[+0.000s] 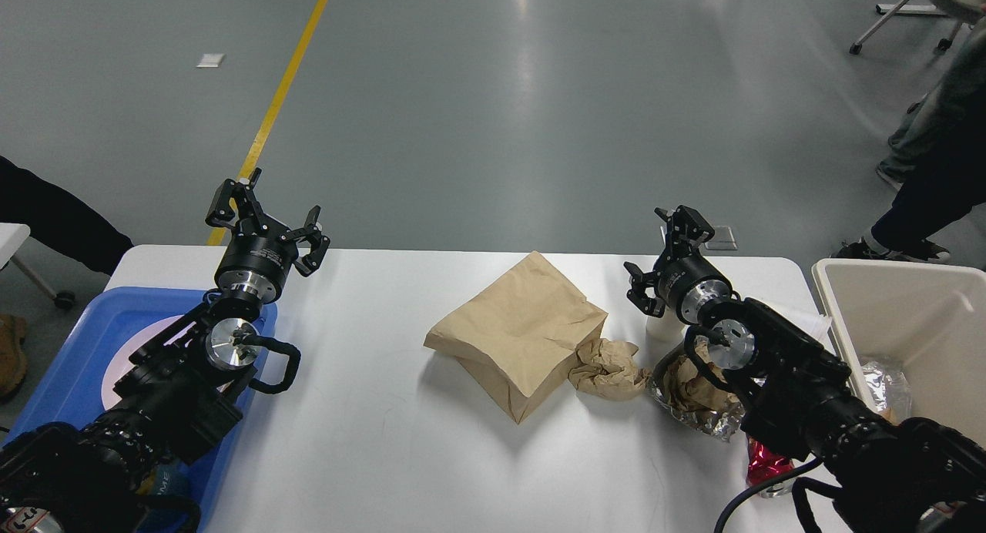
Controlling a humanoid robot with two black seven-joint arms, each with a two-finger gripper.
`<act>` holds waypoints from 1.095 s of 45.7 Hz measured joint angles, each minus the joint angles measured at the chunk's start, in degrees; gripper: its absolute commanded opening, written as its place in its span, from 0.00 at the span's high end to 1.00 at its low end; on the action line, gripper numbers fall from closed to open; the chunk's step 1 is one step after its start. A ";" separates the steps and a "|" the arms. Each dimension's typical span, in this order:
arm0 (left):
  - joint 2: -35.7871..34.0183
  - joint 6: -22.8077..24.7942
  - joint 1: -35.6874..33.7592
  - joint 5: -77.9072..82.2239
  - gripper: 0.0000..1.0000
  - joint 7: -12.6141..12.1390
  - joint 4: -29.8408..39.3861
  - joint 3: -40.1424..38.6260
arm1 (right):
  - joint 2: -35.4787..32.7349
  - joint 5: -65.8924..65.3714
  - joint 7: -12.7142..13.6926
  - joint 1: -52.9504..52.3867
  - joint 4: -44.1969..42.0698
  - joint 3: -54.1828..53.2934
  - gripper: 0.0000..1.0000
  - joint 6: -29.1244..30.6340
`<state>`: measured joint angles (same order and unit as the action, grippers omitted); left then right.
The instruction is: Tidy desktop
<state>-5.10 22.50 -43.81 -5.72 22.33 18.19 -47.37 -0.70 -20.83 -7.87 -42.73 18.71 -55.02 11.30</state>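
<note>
Across the lower half of the head view lies the surface (pixel 370 440), a white tabletop with rounded corners, set on a grey floor (pixel 493 117) marked by a yellow line (pixel 285 86). Left claw (pixel 266 213): raised above the far left edge of the surface, fingers spread wide, holding nothing. Right claw (pixel 662 256): raised above the far right part of the surface, fingers apart, holding nothing. At centre, a brown paper bag (pixel 520 333) lies flat on the surface; a crumpled brown paper ball (pixel 608 367) touches its right corner. Just right of the ball, crumpled foil (pixel 693 410) with brown paper in it sits partly under the right arm. A white cup (pixel 661 329) stands behind the foil, largely hidden by the right wrist. A crushed red can (pixel 762 467) lies near the front right edge, partly covered by the arm. A blue tray (pixel 69 356) rests on the left end of the surface beneath the left arm. A beige bin (pixel 893 317) stands at the right end and contains a piece of foil. A person's legs (pixel 924 186) appear at far right.
</note>
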 measured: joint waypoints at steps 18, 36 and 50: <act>0.00 0.00 0.00 0.00 0.04 0.00 0.00 0.00 | -1.31 0.00 0.27 -9.28 -0.12 0.05 0.00 -1.12; 0.01 0.00 0.00 0.00 0.04 0.00 0.00 0.00 | -0.89 0.00 0.46 -10.53 -0.22 -0.09 0.00 -1.19; 0.00 0.00 0.00 0.00 0.04 0.00 0.00 0.00 | -0.95 0.00 0.49 -10.44 -0.16 -0.09 0.00 -1.19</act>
<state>-5.09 22.50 -43.81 -5.72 22.33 18.19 -47.37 -1.65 -20.83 -7.38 -53.17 18.55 -55.11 10.11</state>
